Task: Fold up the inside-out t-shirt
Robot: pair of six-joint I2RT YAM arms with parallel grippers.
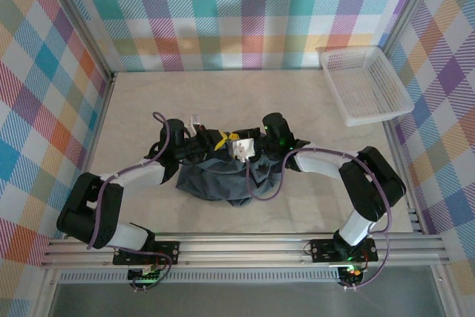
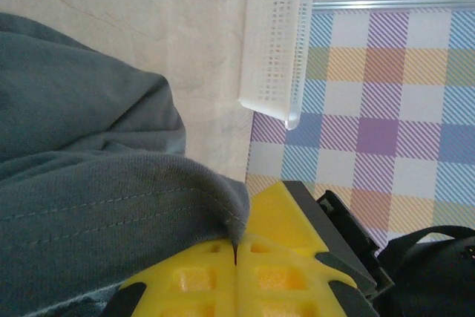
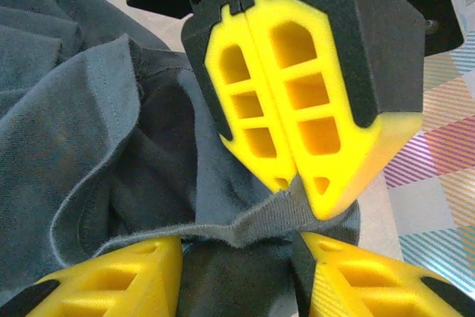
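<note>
The dark slate-grey t-shirt (image 1: 215, 181) hangs bunched over the middle of the table, lifted between both arms. My left gripper (image 1: 220, 142) is shut on its stitched edge; in the left wrist view the yellow fingers (image 2: 185, 280) meet with the cloth (image 2: 89, 183) pinched at their tips (image 2: 236, 246). In the right wrist view the left gripper (image 3: 300, 183) clamps a ribbed band of the shirt (image 3: 82, 131). My right gripper (image 3: 237, 276) is open just below it, its two yellow fingers (image 3: 111, 280) standing either side of that band. From above, the right gripper (image 1: 246, 152) faces the left one closely.
A white mesh basket (image 1: 364, 83) sits at the table's far right corner, also seen in the left wrist view (image 2: 274, 35). Plaid walls (image 1: 237, 12) enclose the pale tabletop (image 1: 148, 102) on three sides. Purple cables loop beside both arms.
</note>
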